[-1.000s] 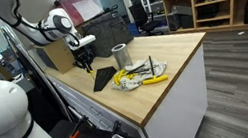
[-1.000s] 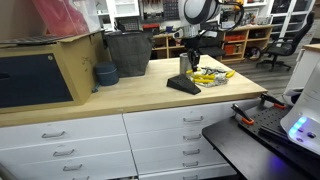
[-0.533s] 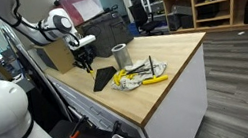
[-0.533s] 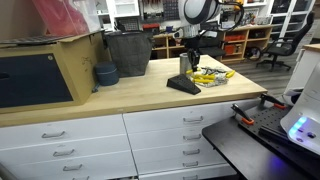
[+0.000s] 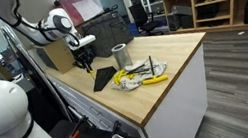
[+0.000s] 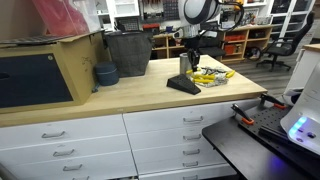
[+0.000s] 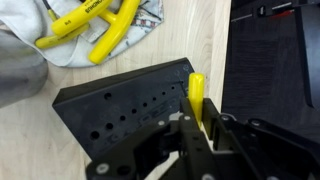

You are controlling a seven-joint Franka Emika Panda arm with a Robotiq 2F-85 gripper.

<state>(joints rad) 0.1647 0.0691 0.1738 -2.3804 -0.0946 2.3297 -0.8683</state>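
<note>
Nothing is shifting since the earlier frames: the arm, the block and everything round it are sitting where they were. You are holding the yellow tool (image 7: 197, 92) in the gripper (image 7: 199, 128), whose jaws are standing narrow and pinching the handle from both sides. The tool is standing upright at one end of the black holder block (image 7: 120, 105), right by its rows of holes. The block is resting on the bench (image 6: 120, 97), close to the front edge above the drawers.

To my eye you are working the tool's tip at those holes, though the jaws are hiding whether it is seated. You should be keeping the handle plumb and easing along its own line — a sideways lean risks dragging the block across the wood or tipping it. You should also be keeping the pinch firm so the handle is not twisting.

Beyond the block, yellow T-handle hex keys (image 7: 90, 25) are lying on a pale sheet (image 7: 150, 25), and a metal cup (image 5: 119, 53) is standing near.

The wrist view alone is showing the holes and the handle between the fingers. The grip is reading too small in both exterior views, but they are giving the gripper's height over the block. In an exterior view you are also getting the black bin (image 6: 127, 52) and blue bowl (image 6: 105, 74) toward the back edge — neither is appearing at the wrist.
</note>
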